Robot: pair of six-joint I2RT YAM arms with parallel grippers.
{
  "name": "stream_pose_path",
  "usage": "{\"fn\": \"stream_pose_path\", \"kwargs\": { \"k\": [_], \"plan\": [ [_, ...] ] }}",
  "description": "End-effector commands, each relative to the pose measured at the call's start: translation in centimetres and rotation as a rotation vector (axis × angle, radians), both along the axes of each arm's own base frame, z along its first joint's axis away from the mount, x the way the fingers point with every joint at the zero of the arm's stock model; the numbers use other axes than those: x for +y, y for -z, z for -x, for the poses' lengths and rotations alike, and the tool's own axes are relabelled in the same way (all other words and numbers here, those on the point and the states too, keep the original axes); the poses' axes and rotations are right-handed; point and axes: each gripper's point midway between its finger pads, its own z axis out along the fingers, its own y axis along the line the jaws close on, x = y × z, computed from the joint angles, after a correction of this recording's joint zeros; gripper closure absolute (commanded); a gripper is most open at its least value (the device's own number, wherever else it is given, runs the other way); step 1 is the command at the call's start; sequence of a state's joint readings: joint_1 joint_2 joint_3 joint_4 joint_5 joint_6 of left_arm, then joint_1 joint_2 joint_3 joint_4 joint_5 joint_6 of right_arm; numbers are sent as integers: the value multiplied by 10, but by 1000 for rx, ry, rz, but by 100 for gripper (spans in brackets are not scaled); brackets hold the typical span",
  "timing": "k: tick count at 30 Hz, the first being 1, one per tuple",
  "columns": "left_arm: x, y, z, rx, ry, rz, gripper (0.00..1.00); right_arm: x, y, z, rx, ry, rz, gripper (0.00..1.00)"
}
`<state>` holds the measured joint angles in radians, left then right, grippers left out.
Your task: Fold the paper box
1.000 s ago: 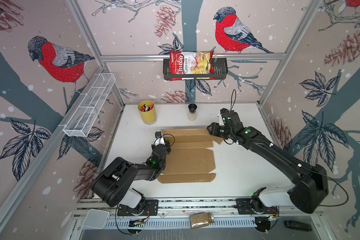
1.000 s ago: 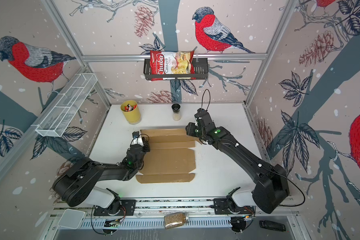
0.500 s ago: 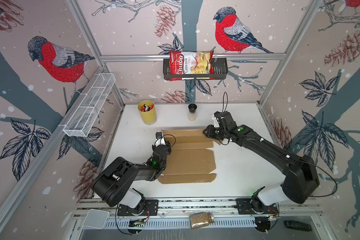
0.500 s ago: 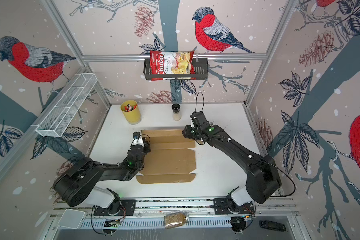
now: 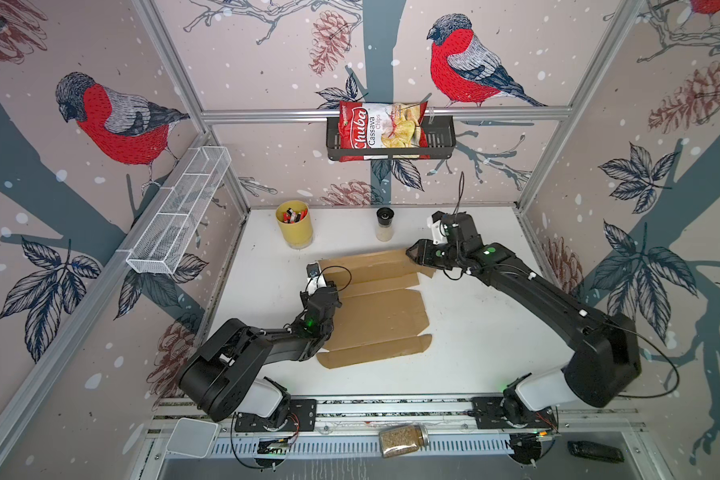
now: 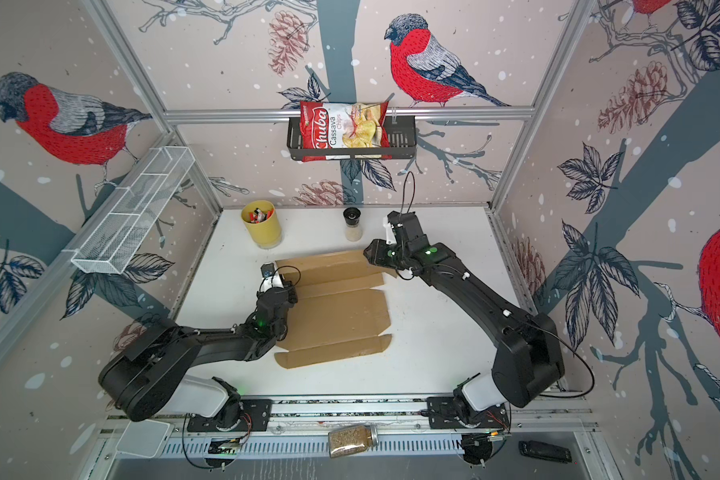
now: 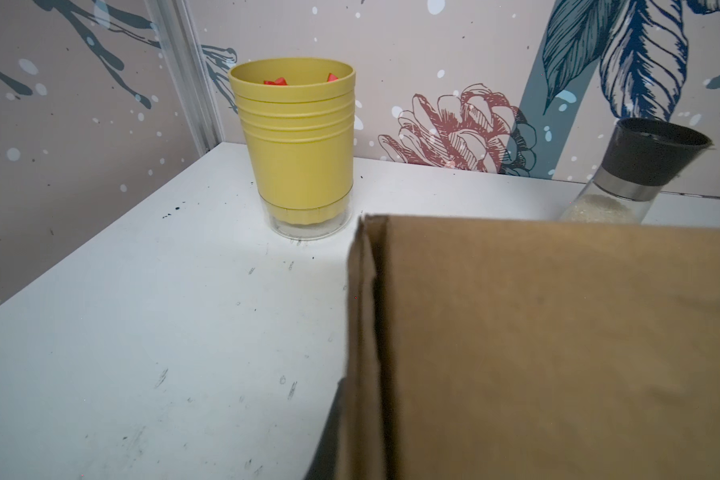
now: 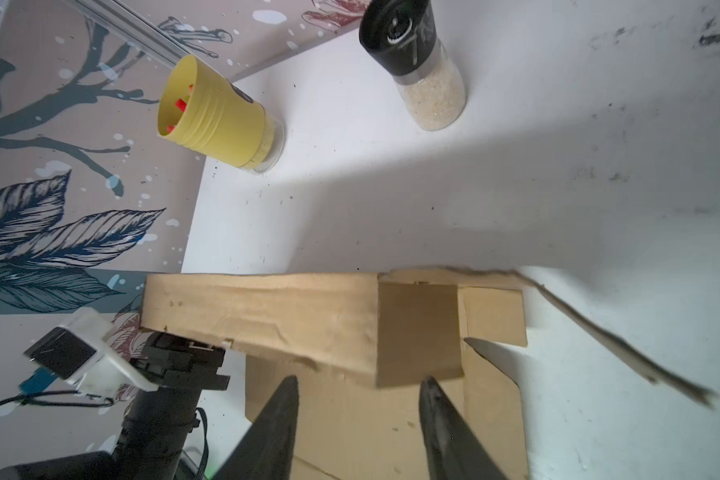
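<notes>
White tabletop (image 5: 474,332), bird-print walls. Counted one paper box (image 5: 375,316), two grippers, one yellow cup (image 5: 294,232), one shaker (image 5: 385,227), one chip bag (image 5: 377,131), one jar (image 5: 404,439), one black basket (image 5: 443,145), one wire basket (image 5: 175,216). Found paper box mid-table between the arms, mostly flat, far long flap raised (clear in both wrist views). Saw left gripper (image 5: 324,291) clamped on its left edge. Saw right gripper (image 8: 357,381) at far right corner, fingers (image 8: 281,415) apart, gripping nothing. Noted red pieces in yellow cup, white grains in shaker, chip bag in black basket on back wall, brown grains in jar lying on front rail.
</notes>
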<state>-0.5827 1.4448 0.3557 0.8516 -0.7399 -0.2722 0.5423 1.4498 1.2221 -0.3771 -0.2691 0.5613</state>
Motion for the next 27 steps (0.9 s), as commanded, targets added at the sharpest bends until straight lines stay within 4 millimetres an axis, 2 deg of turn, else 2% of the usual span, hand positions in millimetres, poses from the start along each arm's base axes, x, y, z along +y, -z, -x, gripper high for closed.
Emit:
{"fn": "stream_pose_path", "kwargs": {
  "k": [1,5,9,11,19,27],
  "plan": [
    [10,2,-3,21,-87,0,90,-19,-6,5,-30,-9,-25,50],
    [9,5,-6,34,-96,-8,90,-46,18,15,-21,62,-39,54],
    [7,5,-8,41,-91,-14,90,-57,62,22,28,130,-47,71],
    [5,6,-8,45,-80,-17,90,-59,75,16,32,159,-59,74],
    [-6,12,-15,85,-19,-27,91,-50,105,-12,-12,225,-64,73],
    [-5,16,-20,110,-10,-19,92,-41,140,-17,-36,257,-19,66]
  ]
}}
